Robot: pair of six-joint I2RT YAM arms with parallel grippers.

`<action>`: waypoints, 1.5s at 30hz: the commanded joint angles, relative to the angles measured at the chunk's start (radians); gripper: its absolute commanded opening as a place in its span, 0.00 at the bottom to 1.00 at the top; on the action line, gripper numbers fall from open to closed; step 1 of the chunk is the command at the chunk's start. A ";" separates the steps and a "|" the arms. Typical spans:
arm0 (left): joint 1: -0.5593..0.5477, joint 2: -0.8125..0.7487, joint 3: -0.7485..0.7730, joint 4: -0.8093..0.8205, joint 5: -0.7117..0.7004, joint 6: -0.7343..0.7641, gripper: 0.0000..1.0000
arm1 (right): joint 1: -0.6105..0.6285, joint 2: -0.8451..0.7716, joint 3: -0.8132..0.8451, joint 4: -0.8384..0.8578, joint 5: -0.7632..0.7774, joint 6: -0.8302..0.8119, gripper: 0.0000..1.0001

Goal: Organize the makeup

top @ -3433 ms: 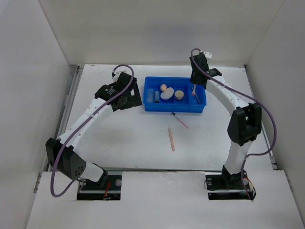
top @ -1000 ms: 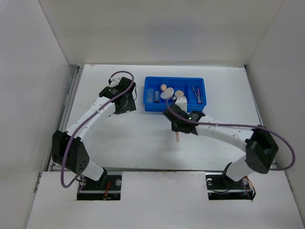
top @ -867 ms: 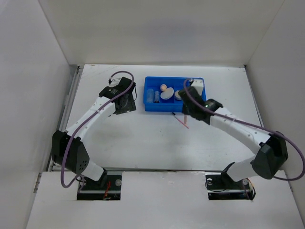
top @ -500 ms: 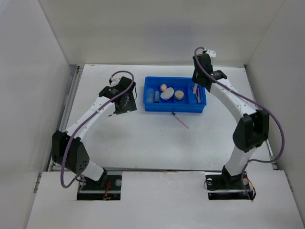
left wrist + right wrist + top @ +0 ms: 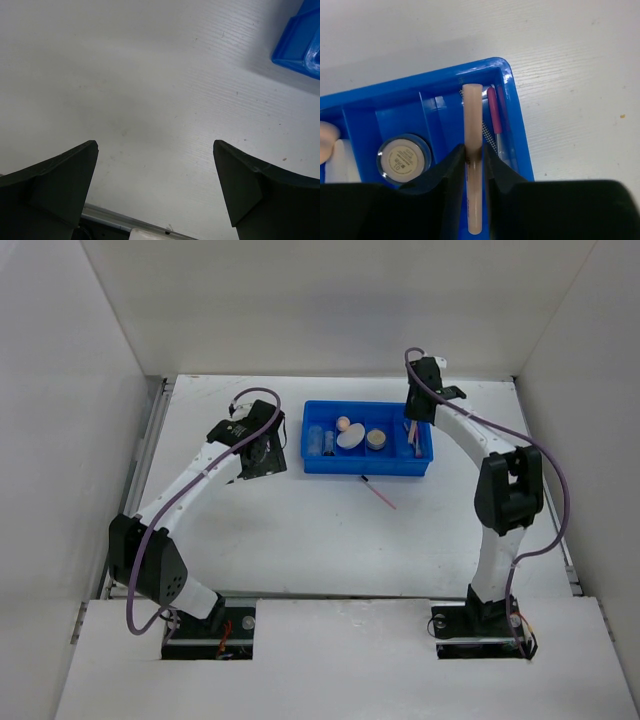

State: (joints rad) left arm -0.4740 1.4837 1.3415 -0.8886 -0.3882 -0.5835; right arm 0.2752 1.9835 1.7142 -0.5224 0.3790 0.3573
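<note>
One peach pencil (image 5: 472,115), off the counter a second ago, now sits clenched in the right hand (image 5: 474,150) above the tray's (image 5: 517,130) end compartment; one pink pencil (image 5: 381,494) waits behind, while the left hand (image 5: 155,150) gapes released.

My white table (image 5: 300,540): blue divided tray (image 5: 366,467) sits toward far side; thin pink pencil (image 5: 381,494) lies loose just before tray.

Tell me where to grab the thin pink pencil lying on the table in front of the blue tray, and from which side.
Grip the pink pencil at mid-shaft, coming straight down from above, with the jaws set across its length. It is thin and lies flat on the table, slanting away from the tray, with bare surface on both sides.
</note>
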 commanded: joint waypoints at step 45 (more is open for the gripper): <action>0.031 0.000 0.160 0.106 0.407 0.174 1.00 | 0.301 -0.200 -0.630 0.263 -0.175 -0.008 0.56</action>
State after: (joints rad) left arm -0.4507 1.4910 1.5219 -0.7643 0.0422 -0.3855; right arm 0.5636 1.7763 1.0813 -0.3210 0.1856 0.3401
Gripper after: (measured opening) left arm 0.997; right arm 0.555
